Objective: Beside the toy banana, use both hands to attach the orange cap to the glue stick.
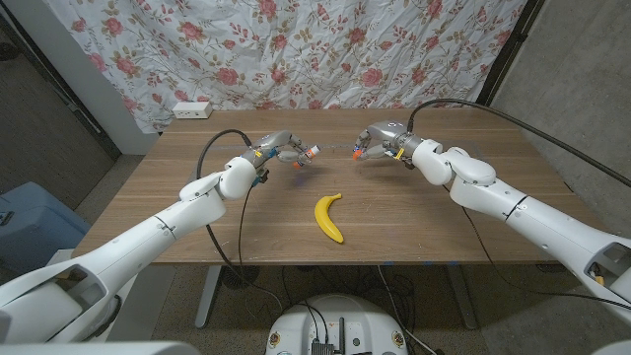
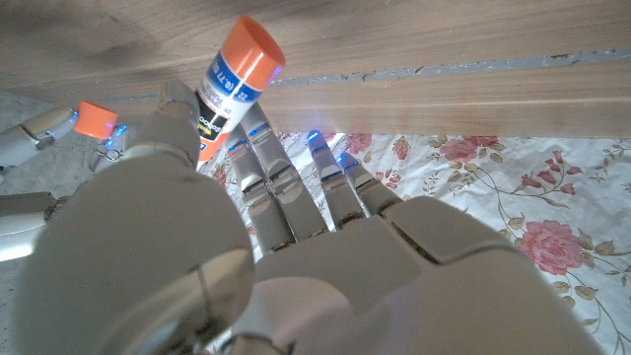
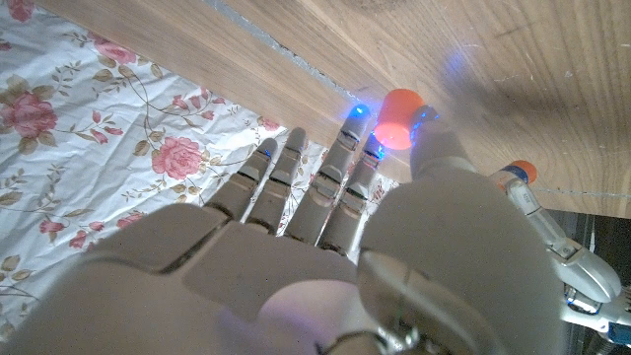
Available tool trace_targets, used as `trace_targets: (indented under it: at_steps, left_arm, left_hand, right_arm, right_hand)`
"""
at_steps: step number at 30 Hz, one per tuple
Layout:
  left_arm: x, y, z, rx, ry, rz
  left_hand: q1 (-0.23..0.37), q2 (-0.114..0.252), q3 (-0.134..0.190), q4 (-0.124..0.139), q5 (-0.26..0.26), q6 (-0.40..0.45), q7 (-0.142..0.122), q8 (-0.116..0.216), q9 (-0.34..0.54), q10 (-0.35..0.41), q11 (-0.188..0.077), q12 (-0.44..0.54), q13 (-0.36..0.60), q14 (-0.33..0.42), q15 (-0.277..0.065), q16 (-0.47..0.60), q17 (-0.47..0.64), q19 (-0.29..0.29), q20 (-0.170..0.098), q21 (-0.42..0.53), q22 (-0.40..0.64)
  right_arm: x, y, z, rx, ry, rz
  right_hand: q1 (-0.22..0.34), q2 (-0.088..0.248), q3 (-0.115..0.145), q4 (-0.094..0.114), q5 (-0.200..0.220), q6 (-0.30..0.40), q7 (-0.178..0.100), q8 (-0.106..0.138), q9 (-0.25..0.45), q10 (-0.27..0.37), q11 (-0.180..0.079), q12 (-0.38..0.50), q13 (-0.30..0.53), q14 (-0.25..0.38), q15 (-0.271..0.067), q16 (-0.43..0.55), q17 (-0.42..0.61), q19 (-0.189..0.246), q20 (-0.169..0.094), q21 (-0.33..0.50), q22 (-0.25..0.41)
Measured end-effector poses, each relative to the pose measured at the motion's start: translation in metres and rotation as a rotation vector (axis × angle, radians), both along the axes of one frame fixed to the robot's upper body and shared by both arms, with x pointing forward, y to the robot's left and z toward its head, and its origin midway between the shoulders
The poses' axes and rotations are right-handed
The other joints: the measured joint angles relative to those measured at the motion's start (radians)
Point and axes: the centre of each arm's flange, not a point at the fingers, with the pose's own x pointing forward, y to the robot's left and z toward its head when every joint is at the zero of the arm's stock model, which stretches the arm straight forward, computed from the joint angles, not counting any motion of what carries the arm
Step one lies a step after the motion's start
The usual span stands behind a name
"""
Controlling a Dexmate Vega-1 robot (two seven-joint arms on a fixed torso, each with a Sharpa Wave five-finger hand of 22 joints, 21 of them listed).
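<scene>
- Glue stick (image 2: 229,84): I have it pinched between thumb and fingers of my left hand (image 1: 276,150), held above the table's far half, left of centre. White label, white end pointing toward the other hand.
- Orange cap (image 3: 401,118): pinched at the fingertips of my right hand (image 1: 380,141), above the far half of the table, right of centre. It faces the glue stick across a clear gap; the two are apart.
- Toy banana (image 1: 329,217): yellow, lying on the wooden table (image 1: 434,227) near the middle, closer to the front edge than both hands, between them.
- Left hand fingers (image 2: 296,173): the ones not on the stick lie straight and close together.
- Right hand fingers (image 3: 286,177): likewise straight, side by side.
- Floral cloth (image 1: 296,49): hangs behind the table's far edge.
- Power strip (image 1: 191,109): white, on the table at its far left corner.
</scene>
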Motion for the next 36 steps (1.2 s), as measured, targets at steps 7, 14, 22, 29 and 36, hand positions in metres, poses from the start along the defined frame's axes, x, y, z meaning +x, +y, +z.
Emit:
trace_targets:
  at_steps: [7,14,22,29,36]
  left_arm:
    - [-0.001,-0.002,0.001,0.002,-0.004,-0.011]
    - [-0.003,-0.006,0.000,0.001,-0.008,-0.025]
    - [-0.005,-0.007,0.001,-0.006,-0.014,-0.039]
    - [-0.007,-0.011,0.001,-0.019,-0.020,-0.055]
    - [-0.007,-0.015,0.002,-0.029,-0.027,-0.070]
  left_hand:
    - [-0.001,0.001,0.000,0.000,-0.001,0.000,0.000,0.000,0.000,0.000,0.000,0.000,0.000,0.000,0.000,0.000,0.000,0.000,0.000,0.000,0.000]
    - [-0.001,0.001,0.000,0.000,-0.001,0.000,0.000,0.000,0.000,0.000,0.000,-0.001,0.000,0.000,0.000,0.000,0.000,0.000,0.000,0.000,0.000]
    - [-0.001,0.002,-0.002,-0.002,-0.001,0.000,0.000,0.000,0.000,-0.004,-0.003,-0.001,-0.004,0.000,0.000,0.000,0.000,0.000,0.000,0.000,0.000]
    - [-0.001,0.002,-0.002,-0.002,0.000,0.000,0.000,0.000,0.000,-0.004,-0.003,-0.004,-0.005,0.000,0.000,0.000,0.000,0.000,0.000,0.000,0.000]
    - [-0.001,0.002,-0.001,-0.001,0.000,0.000,0.000,0.000,0.000,-0.004,-0.003,-0.004,-0.006,0.000,0.000,0.000,0.000,0.000,0.000,0.000,0.000]
  right_arm:
    - [-0.004,-0.007,0.006,0.053,0.012,0.016]
    - [-0.009,-0.016,0.013,0.113,0.025,0.035]
    - [-0.012,-0.026,0.018,0.153,0.032,0.037]
    - [-0.014,-0.033,0.021,0.237,0.075,0.087]
    - [-0.015,-0.039,0.025,0.297,0.108,0.118]
  right_hand:
    - [-0.009,0.009,-0.003,0.000,0.000,0.000,0.000,0.000,-0.001,0.000,0.000,-0.004,0.000,0.000,0.000,0.000,0.000,0.000,0.000,0.000,0.000]
    - [-0.009,0.009,-0.004,0.001,-0.008,0.007,0.004,-0.004,-0.003,0.000,0.000,-0.004,0.000,0.000,0.000,0.000,0.000,0.000,0.000,0.000,0.000]
    - [-0.009,0.009,-0.012,0.002,-0.008,0.007,0.004,-0.004,-0.005,0.000,0.000,-0.008,0.000,0.000,0.000,0.000,0.000,-0.001,0.000,0.000,0.000]
    - [-0.015,0.015,-0.012,0.002,-0.015,0.007,0.004,-0.007,-0.005,0.000,0.000,-0.011,0.000,0.000,0.000,0.000,0.000,-0.004,0.004,-0.004,0.000]
    - [-0.015,0.014,-0.016,0.005,-0.015,0.007,0.004,-0.008,-0.004,0.000,0.000,-0.011,0.000,0.000,0.000,0.000,0.000,-0.004,0.004,-0.004,0.000]
